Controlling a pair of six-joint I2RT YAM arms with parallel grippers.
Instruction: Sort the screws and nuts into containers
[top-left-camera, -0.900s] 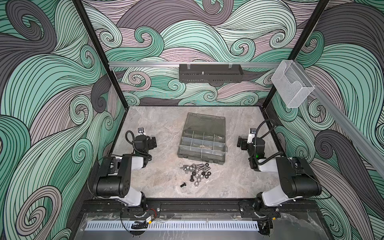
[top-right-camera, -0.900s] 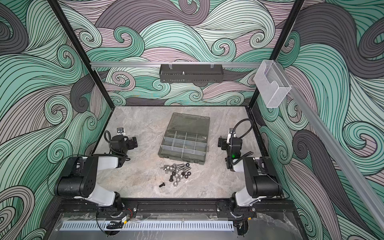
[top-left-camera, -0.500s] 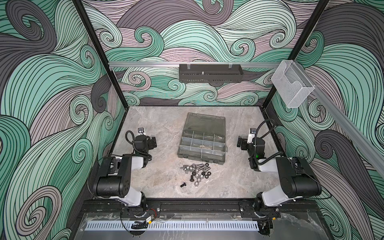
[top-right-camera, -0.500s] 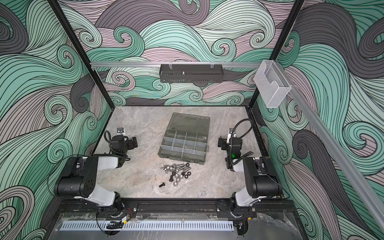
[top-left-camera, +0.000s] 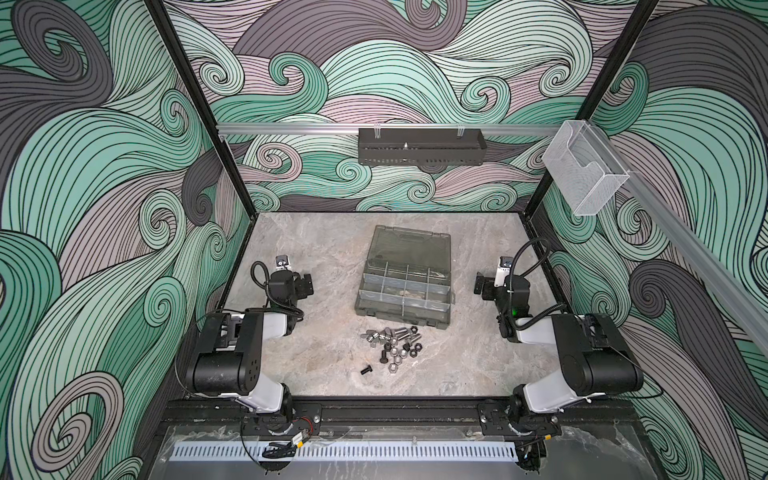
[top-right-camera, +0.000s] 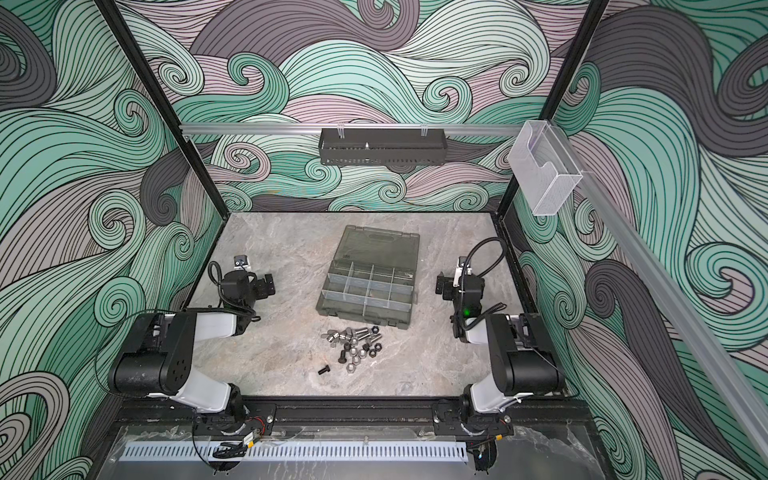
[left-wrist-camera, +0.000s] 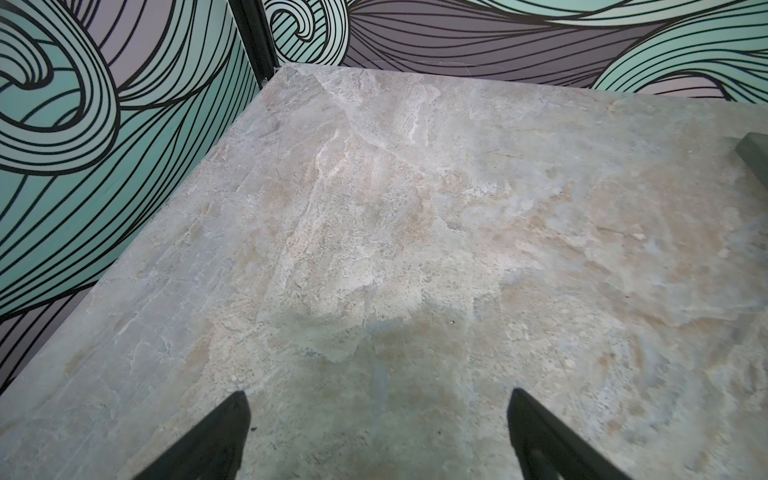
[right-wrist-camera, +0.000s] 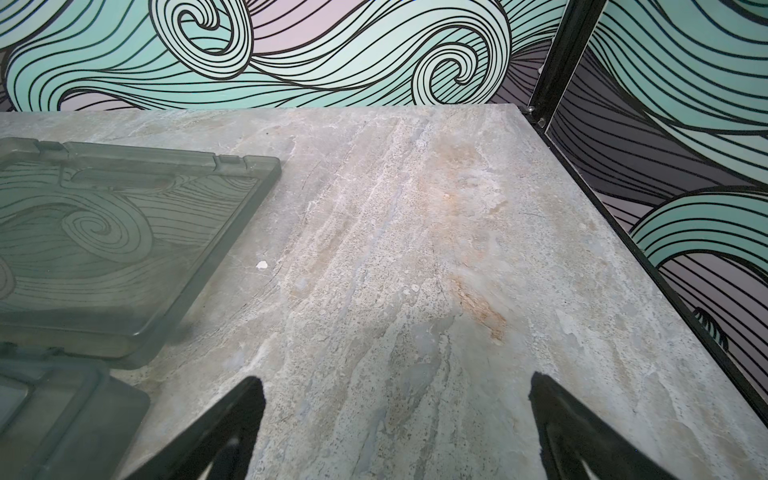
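lone black screw (top-left-camera: 366, 369) nearest front, apart from heap. screws (top-left-camera: 400, 332) and nuts (top-left-camera: 394, 368) mixed on table (top-left-camera: 457, 365), just before containers (top-left-camera: 405, 291). left gripper (left-wrist-camera: 378, 395) and right gripper (right-wrist-camera: 397, 378) spread wide, holding nothing, flanking case. lid (top-left-camera: 409, 245) lies open beyond.

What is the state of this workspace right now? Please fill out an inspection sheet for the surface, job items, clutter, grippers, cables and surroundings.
Surface: marbled grey table, mostly bare.
Job's things: organizer case open, its lid laid back flat; screws and nuts in a loose pile in front of it; one black screw lies apart; the compartments look empty.
Clutter: only a small white fleck on the table.
Grippers: left gripper and right gripper open, empty, either side of the case.
Cables: black cables loop over both wrists, clear of the parts.
Surroundings: wave-patterned walls; black perforated tray and clear holder on rails.
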